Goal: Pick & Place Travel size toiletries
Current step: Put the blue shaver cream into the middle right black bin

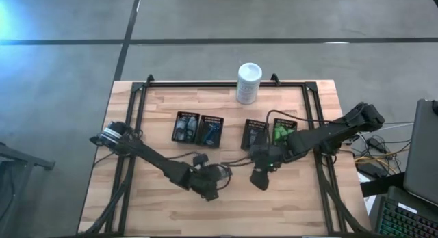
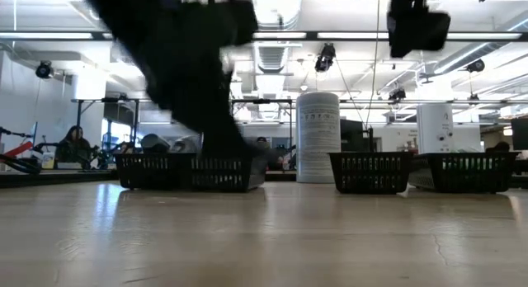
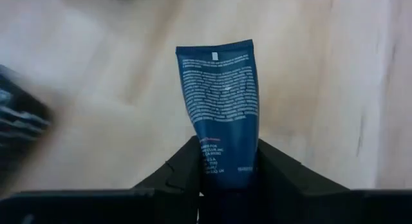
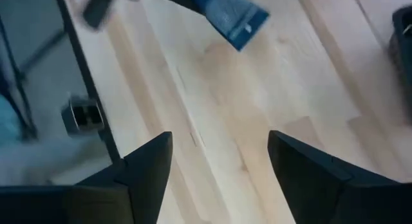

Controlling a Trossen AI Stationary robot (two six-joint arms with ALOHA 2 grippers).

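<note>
From above, the left gripper (image 1: 211, 190) was low over the wooden table (image 1: 137, 210), near its front middle, and the right gripper (image 1: 260, 178) was just beside it, toward the right. Four small black trays (image 1: 186, 128) stood behind them, and a white cylindrical container (image 1: 248, 83) stood at the back edge. The table in front of both grippers was bare wood.

In the low view the trays and the white container stood in a row across the table; printing on the container was too small to read.

In the left wrist view the fingers (image 3: 177, 179) were clamped on the lower end of a dark blue tube (image 3: 219, 105). It carried small white printed lines, of which only "INC." and "U.S.A." could be made out. Beyond the fingers was bare wood.

In the right wrist view the fingers (image 4: 145, 166) stood wide apart and held nothing. The blue tube's crimped end (image 4: 232, 18) showed ahead of them.
</note>
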